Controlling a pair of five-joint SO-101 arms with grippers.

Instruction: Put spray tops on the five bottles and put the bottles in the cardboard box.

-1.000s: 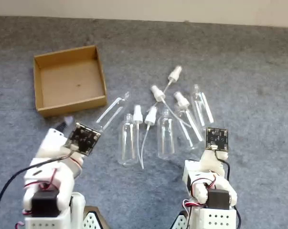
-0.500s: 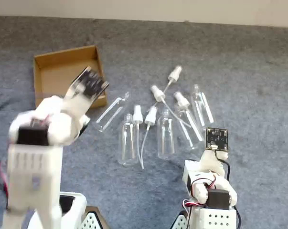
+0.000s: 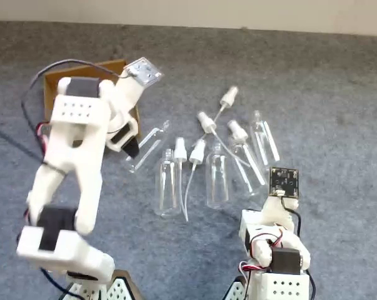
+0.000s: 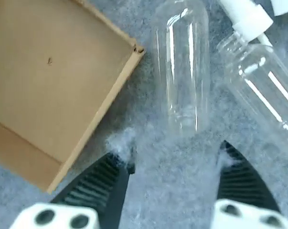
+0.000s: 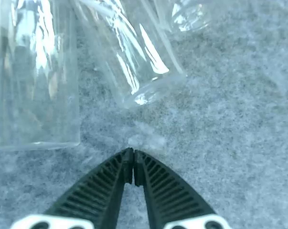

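Observation:
My left gripper [image 4: 175,160] is open and hovers just short of the base of a clear, capless bottle [image 4: 184,67] that lies beside the cardboard box [image 4: 53,86]. From above, this gripper [image 3: 132,150] sits at the box's near right corner by the leftmost bottle [image 3: 147,145]. Further bottles lie in a row to the right [image 3: 167,184] [image 3: 217,178] [image 3: 265,139]. White spray tops [image 3: 180,150] [image 3: 206,122] [image 3: 229,95] lie loose among them. My right gripper [image 5: 133,162] is shut and empty, just short of two bottle bases [image 5: 36,76] [image 5: 129,52].
Grey carpet covers the table. The box [image 3: 82,103] is open and partly hidden by my left arm [image 3: 75,144]. The right arm [image 3: 276,240] stays folded at the front edge. Bare carpet stretches to the far right and behind the bottles.
My left arm rose from its folded pose at the front left and swung out to the box corner and the leftmost bottle. The right arm and the bottles kept still.

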